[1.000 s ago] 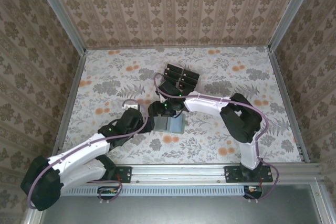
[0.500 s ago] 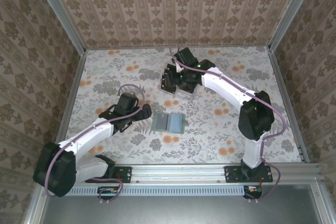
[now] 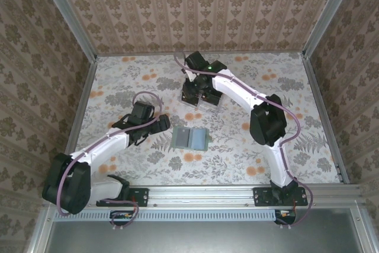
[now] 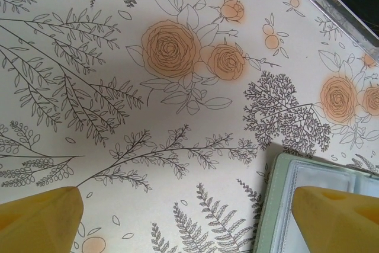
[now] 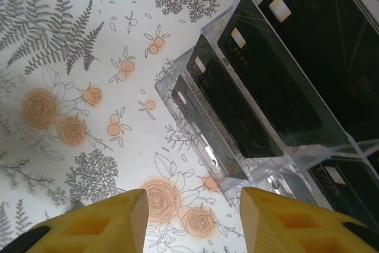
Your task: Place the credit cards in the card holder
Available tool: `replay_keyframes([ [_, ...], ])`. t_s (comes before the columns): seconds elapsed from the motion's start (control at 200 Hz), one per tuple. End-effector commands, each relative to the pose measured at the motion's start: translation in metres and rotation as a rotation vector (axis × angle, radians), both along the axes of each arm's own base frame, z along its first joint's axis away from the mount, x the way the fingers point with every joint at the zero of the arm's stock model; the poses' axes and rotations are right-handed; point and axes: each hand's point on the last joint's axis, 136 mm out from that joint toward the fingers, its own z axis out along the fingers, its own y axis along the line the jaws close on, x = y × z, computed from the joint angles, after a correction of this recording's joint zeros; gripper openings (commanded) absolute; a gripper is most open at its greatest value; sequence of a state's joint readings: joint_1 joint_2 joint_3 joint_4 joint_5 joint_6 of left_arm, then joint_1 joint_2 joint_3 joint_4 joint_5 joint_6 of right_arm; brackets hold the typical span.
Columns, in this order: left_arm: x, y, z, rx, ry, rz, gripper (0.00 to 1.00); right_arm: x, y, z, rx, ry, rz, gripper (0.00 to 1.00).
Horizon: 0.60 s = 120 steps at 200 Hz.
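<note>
- The right fingers (image 5: 95, 223) are standing apart with nothing between them, hanging over the floral desk (image 5: 71, 57) just beside the near corner of a clear slotted rack (image 5: 269, 176).
- The credit cards (image 5: 260, 81) are sitting tilted in the rack's slots. They are dark and all alike, each bearing a small pale mark near one upper corner.
- The left fingers (image 4: 35, 220) are spread wide and gripping nothing. One tip is showing over bare desk, and the other is overlapping the near corner of the card holder (image 4: 278, 205). Whether that tip is touching the holder cannot be told.
- The card holder is lying flat on the desk, grey-green, with a clear pocket facing up.
- In the left wrist view, a corner of the rack is showing at the upper right, with a dark card marked "VIP" inside.
- In the top view, the card holder is resting near the desk's middle, well apart from the rack of cards lying farther back.
- The right arm (image 3: 260, 122) is reaching across to the rack, while the left arm (image 3: 100, 149) is bending in from the near left, its fingers just left of the holder.
</note>
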<state>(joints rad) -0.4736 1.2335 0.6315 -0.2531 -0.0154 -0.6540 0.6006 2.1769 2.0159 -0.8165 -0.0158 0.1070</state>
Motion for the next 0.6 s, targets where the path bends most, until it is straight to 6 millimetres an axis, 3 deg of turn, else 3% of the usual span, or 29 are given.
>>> replay_keyframes([
  [0.0,0.006,-0.003,0.006,-0.010,-0.006,-0.016,1.00,0.000,0.003,-0.004,-0.078,-0.012,0.063,0.44],
  [0.42,0.009,-0.008,0.003,-0.018,0.003,-0.034,1.00,0.014,0.006,-0.036,-0.209,-0.032,0.099,0.43],
  [0.445,0.013,0.000,0.003,-0.018,0.003,-0.007,1.00,0.015,0.005,-0.037,-0.222,-0.036,0.099,0.43],
  [0.595,0.014,0.000,0.001,-0.018,0.006,-0.006,1.00,0.020,0.003,-0.047,-0.276,-0.052,0.103,0.42],
])
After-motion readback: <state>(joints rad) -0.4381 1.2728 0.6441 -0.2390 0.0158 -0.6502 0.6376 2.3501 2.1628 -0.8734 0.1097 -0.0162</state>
